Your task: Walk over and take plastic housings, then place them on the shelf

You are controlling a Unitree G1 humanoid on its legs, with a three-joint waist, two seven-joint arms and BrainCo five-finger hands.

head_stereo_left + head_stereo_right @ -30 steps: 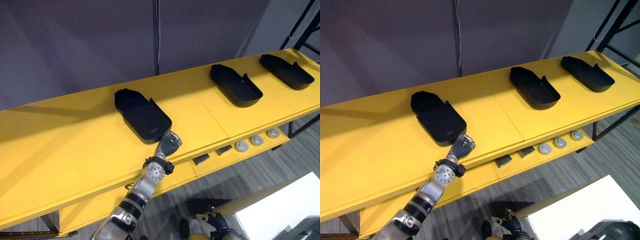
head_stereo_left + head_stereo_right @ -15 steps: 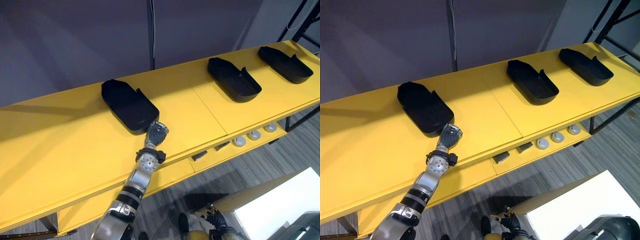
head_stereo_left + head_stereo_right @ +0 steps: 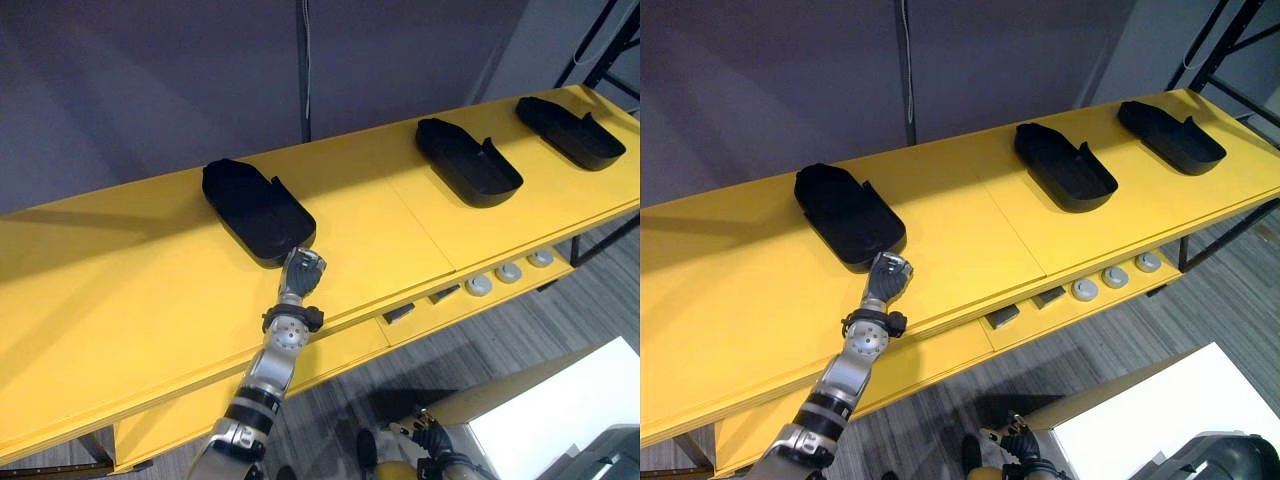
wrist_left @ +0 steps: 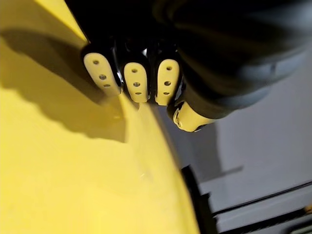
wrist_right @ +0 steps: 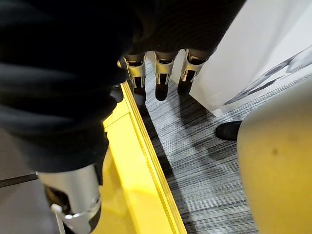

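Three black plastic housings lie on the yellow shelf top (image 3: 120, 290): one at the left (image 3: 255, 210), one in the middle (image 3: 468, 162) and one at the far right (image 3: 572, 132). My left hand (image 3: 302, 270) rests on the shelf at the near end of the left housing. Its fingers (image 4: 137, 83) are straight, with the pale yellow tips against the housing's rim. My right hand (image 3: 1015, 445) hangs low beside the shelf's front, fingers (image 5: 156, 73) relaxed over the floor and holding nothing.
A lower yellow ledge carries three round grey discs (image 3: 510, 272) and two small dark blocks (image 3: 402, 313). A white table corner (image 3: 560, 410) stands at the lower right. A dark wall runs behind the shelf, and a black rack frame (image 3: 600, 40) rises at the far right.
The left housing has slid back and to the left on the shelf under my left hand. Since then the hand has shifted slightly left at its near end. The camera also shifted.
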